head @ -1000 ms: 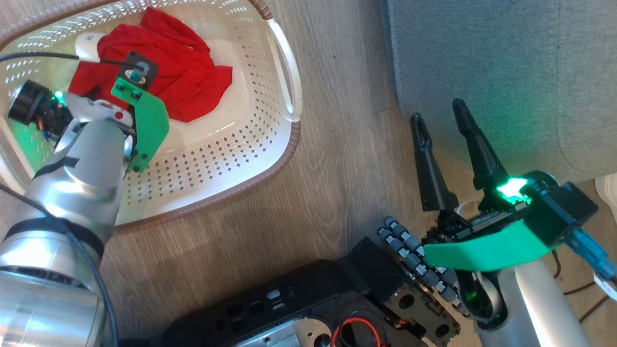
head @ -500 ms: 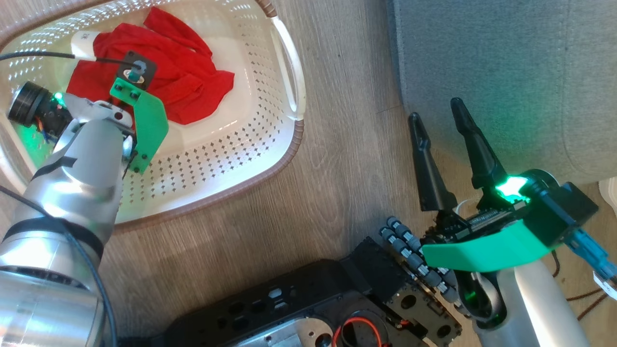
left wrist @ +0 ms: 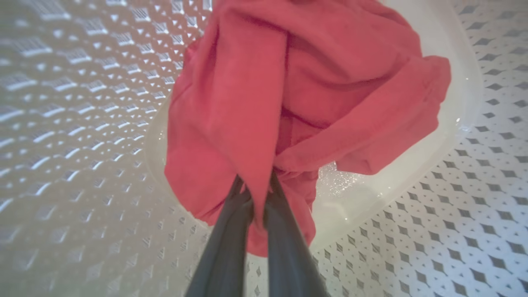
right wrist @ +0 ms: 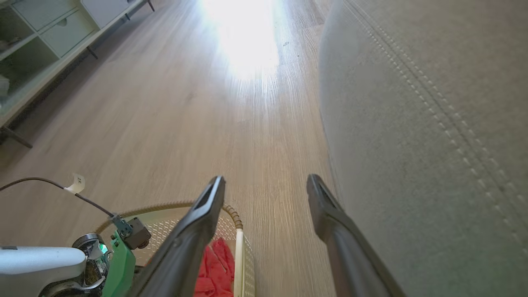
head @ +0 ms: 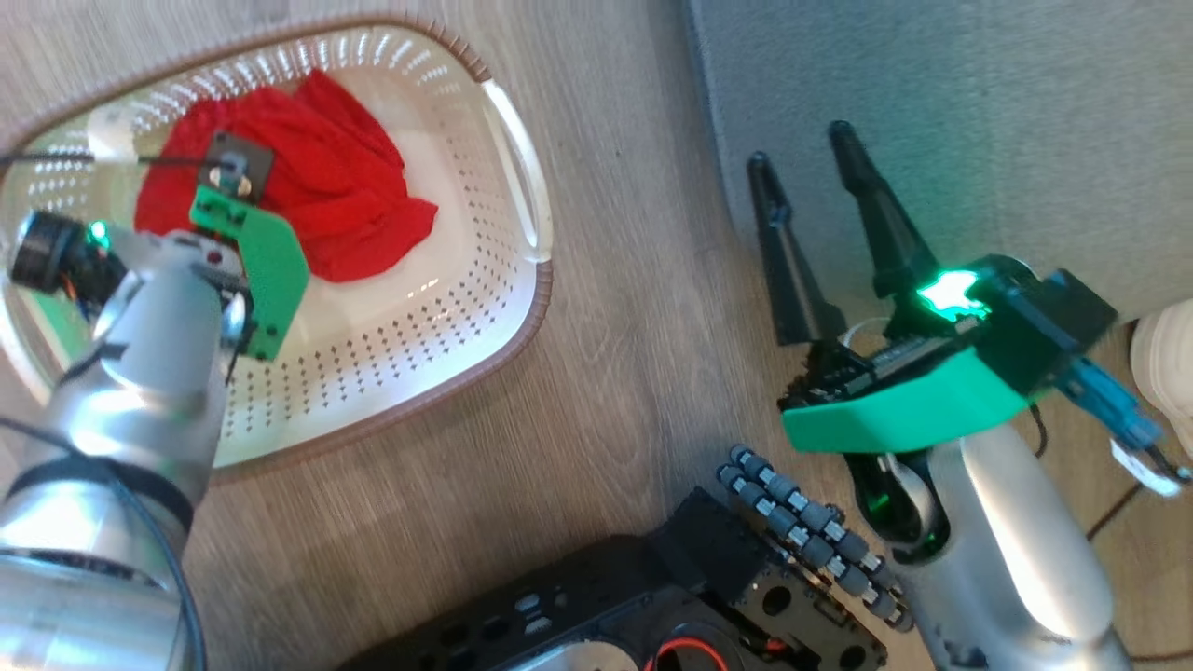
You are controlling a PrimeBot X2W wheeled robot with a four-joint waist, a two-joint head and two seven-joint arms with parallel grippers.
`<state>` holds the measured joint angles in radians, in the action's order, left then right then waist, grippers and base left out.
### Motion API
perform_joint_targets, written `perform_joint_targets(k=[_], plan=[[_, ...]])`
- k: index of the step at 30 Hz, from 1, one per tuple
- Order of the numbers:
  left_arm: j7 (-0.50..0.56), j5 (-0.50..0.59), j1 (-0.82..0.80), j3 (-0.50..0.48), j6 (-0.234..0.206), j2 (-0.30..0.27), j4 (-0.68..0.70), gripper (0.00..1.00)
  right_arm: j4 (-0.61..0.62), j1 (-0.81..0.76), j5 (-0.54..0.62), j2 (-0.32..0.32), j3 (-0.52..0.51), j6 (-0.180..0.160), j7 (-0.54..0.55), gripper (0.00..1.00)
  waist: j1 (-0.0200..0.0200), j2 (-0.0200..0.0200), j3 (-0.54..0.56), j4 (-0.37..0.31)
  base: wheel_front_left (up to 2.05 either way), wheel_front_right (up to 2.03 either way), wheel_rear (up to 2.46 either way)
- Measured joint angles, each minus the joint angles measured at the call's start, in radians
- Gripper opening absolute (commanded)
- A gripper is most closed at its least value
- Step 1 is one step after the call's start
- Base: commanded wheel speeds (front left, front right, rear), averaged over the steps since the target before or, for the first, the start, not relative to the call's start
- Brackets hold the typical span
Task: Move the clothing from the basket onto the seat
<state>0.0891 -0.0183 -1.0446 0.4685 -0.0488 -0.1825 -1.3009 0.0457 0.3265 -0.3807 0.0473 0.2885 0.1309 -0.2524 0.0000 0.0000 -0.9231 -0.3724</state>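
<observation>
Clothing [head: 308, 205] lies bunched in the basket [head: 447, 308], our left gripper [left wrist: 258, 183] clamped on one red fold; our right gripper [head: 800, 147] hangs, fingers apart, beside the seat [head: 932, 93]; we judge this thin pinch may slip on lifting.

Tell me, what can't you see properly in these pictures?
- Left wrist view: the left gripper, tips of its fingers buried in the clothing; one garment or two, cannot tell.
- Head view: those fingers, hidden behind the left arm.
- Head view: the seat, cut off by top and right edges.
</observation>
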Motion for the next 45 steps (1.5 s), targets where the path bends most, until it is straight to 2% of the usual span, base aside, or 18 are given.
perform_joint_targets(k=[6,15,22,29,36,37,45], plan=[[-0.087,-0.045,0.075,-0.019,0.0,0.037,-0.002,0.0,-0.07,0.032,-0.005,0.0,0.002,0.0,0.0,1.0,0.0,0.0,0.091,0.003,0.0,0.0,0.0],[-0.282,-0.113,0.166,-0.048,0.009,0.099,-0.002,0.0,-0.163,0.026,0.037,0.0,-0.032,0.0,0.0,1.0,-0.0001,0.0,0.298,0.069,0.0,0.0,0.0],[-0.332,-0.158,0.248,-0.058,0.034,0.128,0.05,0.0,-0.215,-0.035,0.065,0.001,-0.067,0.0,0.0,1.0,-0.0001,0.0,0.455,0.125,0.0,0.0,0.0],[-0.337,-0.187,0.384,-0.09,0.046,0.141,0.317,0.0,-0.248,-0.087,0.074,0.004,-0.087,0.0,0.0,1.0,-0.0001,0.0001,0.601,0.18,0.0,0.0,0.0],[-0.337,-0.192,0.524,-0.17,0.056,0.142,0.583,0.0,-0.268,-0.142,0.061,0.026,-0.086,0.0,0.0,1.0,-0.0002,0.0001,0.729,0.223,0.0,0.0,0.0],[-0.337,-0.192,0.524,-0.17,0.056,0.142,0.583,0.0,-0.268,-0.142,0.061,0.026,-0.086,0.0,0.0,1.0,-0.0002,0.0001,0.729,0.223,0.0,0.0,0.0],[-0.337,-0.192,0.643,-0.305,0.087,0.142,0.845,0.0,-0.279,-0.181,0.043,0.053,-0.077,0.0,0.0,1.0,-0.0001,0.0001,0.833,0.251,0.0,0.0,0.0]])
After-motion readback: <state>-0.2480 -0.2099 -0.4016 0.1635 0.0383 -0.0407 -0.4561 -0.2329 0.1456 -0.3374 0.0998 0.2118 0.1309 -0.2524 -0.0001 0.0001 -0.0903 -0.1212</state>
